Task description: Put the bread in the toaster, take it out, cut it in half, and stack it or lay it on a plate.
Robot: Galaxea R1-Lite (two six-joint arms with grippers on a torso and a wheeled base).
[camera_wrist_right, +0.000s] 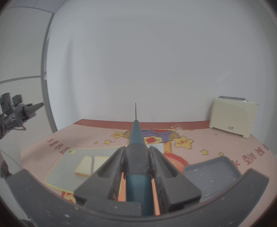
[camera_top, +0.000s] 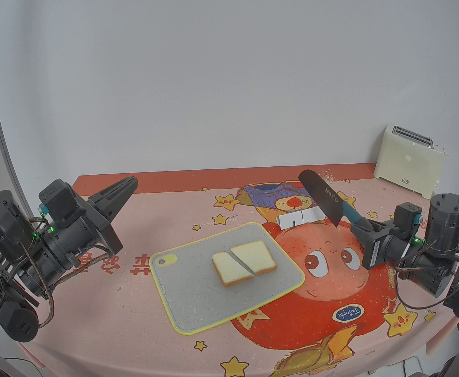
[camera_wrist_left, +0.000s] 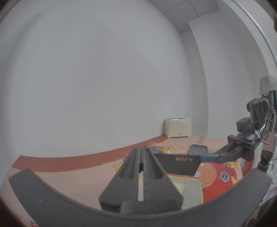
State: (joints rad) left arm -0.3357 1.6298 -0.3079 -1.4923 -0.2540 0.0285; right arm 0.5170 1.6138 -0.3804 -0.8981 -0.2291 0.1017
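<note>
The bread lies cut in two on a grey cutting board (camera_top: pixel 198 289) with a yellow rim: one half (camera_top: pixel 231 268) and the other half (camera_top: pixel 254 256) side by side, a narrow gap between them. My right gripper (camera_top: pixel 363 227) is shut on the teal handle of a knife (camera_top: pixel 323 197), whose dark blade is held in the air to the right of the board, pointing up and back. My left gripper (camera_top: pixel 127 187) hangs raised over the table's left side, shut on nothing. The cream toaster (camera_top: pixel 410 161) stands at the back right with nothing showing in its slots.
A white knife stand (camera_top: pixel 302 217) sits behind the board under the blade. A grey rectangular tray (camera_wrist_right: pixel 212 175) lies on the table at the right, near my right gripper. The pink printed cloth (camera_top: pixel 135 226) is bare on the left.
</note>
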